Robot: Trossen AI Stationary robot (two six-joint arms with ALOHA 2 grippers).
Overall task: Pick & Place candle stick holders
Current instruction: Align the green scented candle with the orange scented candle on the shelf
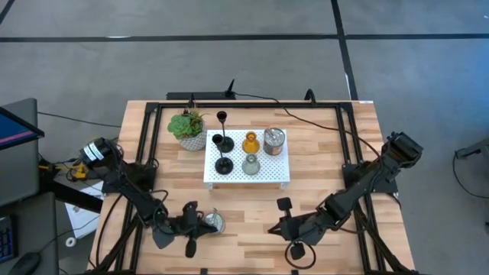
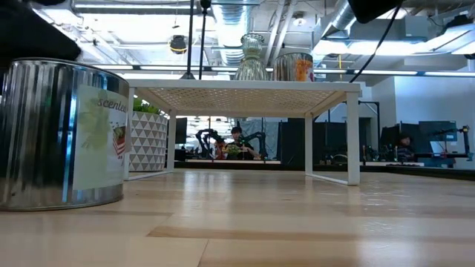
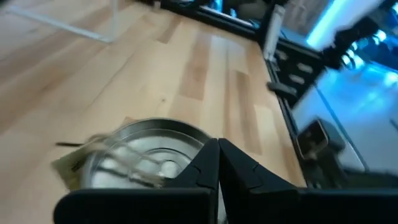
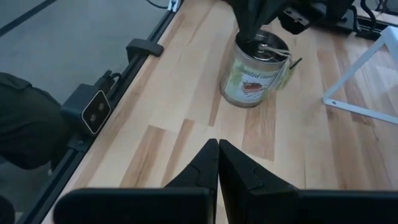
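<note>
A silvery labelled cup [image 1: 216, 221] stands on the wooden table near the front left; it also shows in the low view [image 2: 63, 133] and the right wrist view [image 4: 255, 71]. My left gripper [image 1: 205, 221] is shut at the cup's rim. My right gripper [image 1: 276, 227] is shut and empty over the table's front, to the right of the cup. On the white platform [image 1: 283, 172] stand two black holders [image 1: 222, 153], an amber one [image 1: 250, 142], a pale green one [image 1: 250, 164] and a second silvery cup [image 1: 273, 141]. My left gripper has its two fingertips [image 3: 208, 155] together on the cup's rim [image 3: 186, 132], at the side toward the table's left. The fingers slant down from above and from the left. They hide the contact itself. The cup stands upright with its base on the table [image 2: 59, 202].
A green potted plant [image 1: 189, 127] stands left of the platform. The platform stands on thin white legs [image 2: 353, 133] with open room beneath. Black rails [image 1: 348, 153] run along the table's sides. Bare wood lies between the two grippers.
</note>
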